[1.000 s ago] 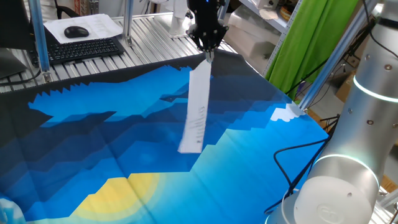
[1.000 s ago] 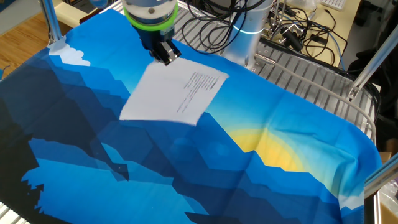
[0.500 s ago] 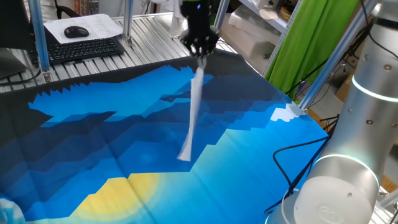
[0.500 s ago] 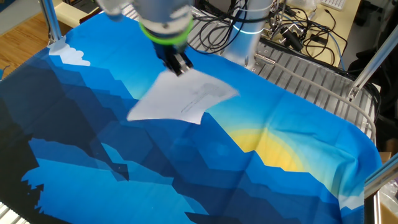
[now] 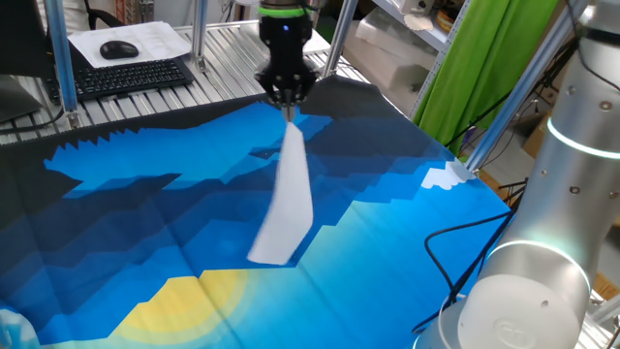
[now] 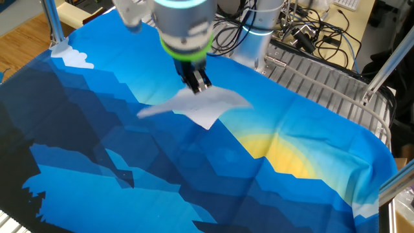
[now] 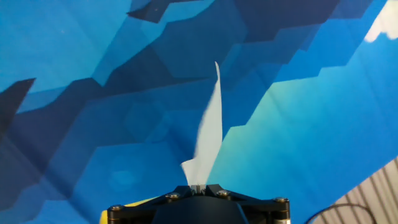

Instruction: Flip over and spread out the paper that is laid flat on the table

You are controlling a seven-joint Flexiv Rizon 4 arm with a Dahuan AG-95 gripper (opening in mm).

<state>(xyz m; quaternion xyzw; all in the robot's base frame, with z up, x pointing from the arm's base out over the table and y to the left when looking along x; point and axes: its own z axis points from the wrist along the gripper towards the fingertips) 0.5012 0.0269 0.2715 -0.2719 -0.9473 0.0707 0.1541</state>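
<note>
Currently the two-finger gripper (image 5: 290, 101) pinches the thin white paper sheet (image 5: 284, 199) by its far edge; the sheet hangs lengthwise toward you, over the blue patterned table (image 5: 145, 233).

The table (image 5: 136, 223) lies open around the end effector (image 5: 288, 99); only the hanging paper (image 5: 284, 199) intrudes.

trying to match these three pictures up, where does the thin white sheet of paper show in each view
One fixed view: the thin white sheet of paper hangs at centre from the two-finger gripper.
The other fixed view: the paper is at upper centre, below the gripper.
Hand view: the paper is seen edge-on, at centre.
Shared landmark: the yellow patch on the blue cloth-draped table.
</note>
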